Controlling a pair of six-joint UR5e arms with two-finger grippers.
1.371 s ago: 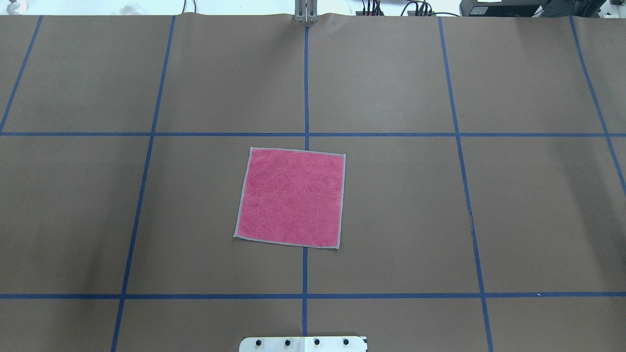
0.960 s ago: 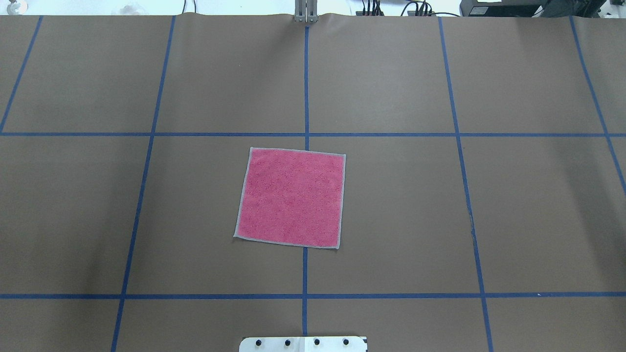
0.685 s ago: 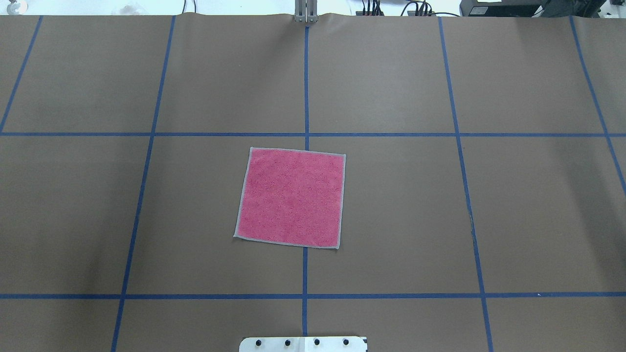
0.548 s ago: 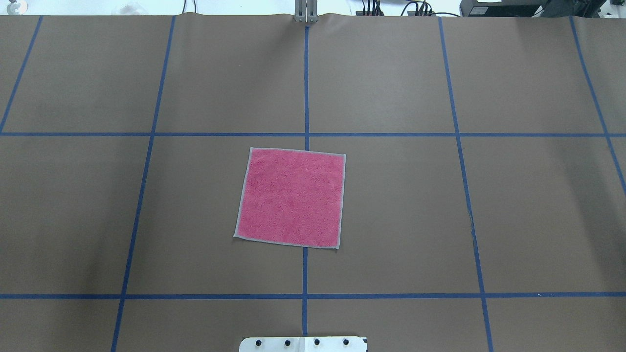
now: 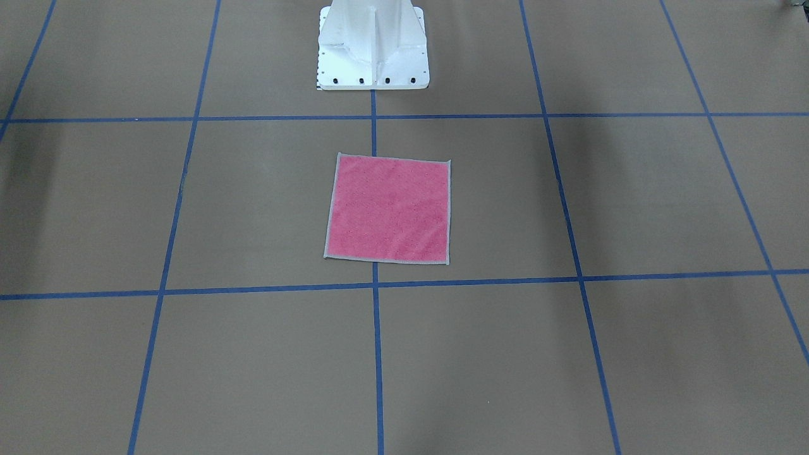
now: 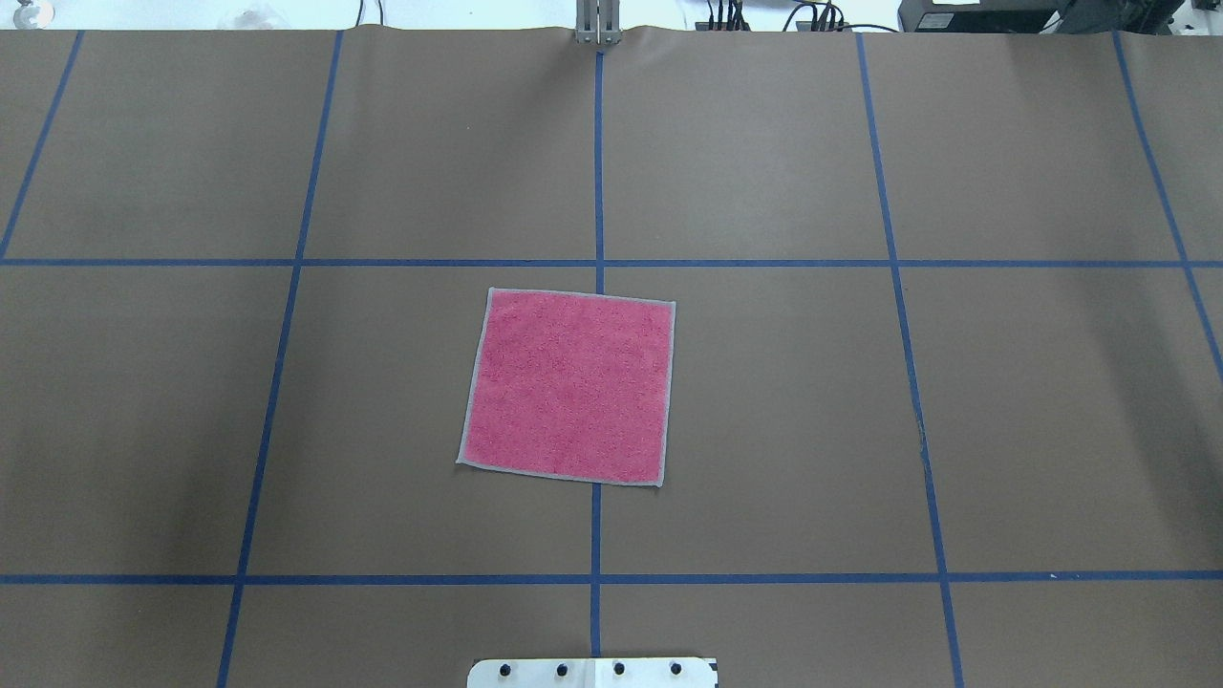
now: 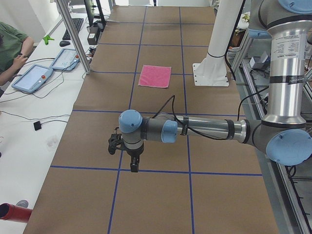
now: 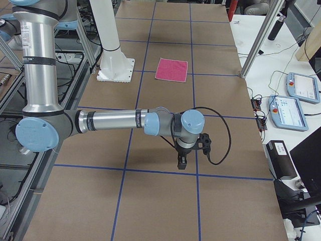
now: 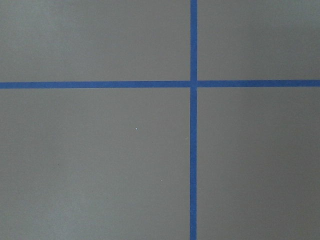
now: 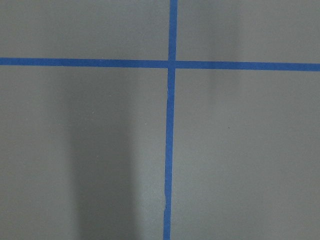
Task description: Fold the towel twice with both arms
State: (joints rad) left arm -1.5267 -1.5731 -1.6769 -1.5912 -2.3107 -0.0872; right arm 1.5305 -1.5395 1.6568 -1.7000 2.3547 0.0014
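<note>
Brown paper-covered table (image 6: 783,401) is gridded with blue tape (image 6: 597,172); the towel (image 6: 568,387) is laid flat, pink face up, near the white pedestal (image 5: 373,44). Left gripper (image 7: 132,163) and right gripper (image 8: 182,161) are caught only in side views, well apart from the towel; finger spread cannot be told.

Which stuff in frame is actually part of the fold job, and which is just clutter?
Job:
towel, flat, unfolded, pink face up
left arm and right arm, both well away from it

Lying about:
white pedestal
teach pendants
red tube
</note>
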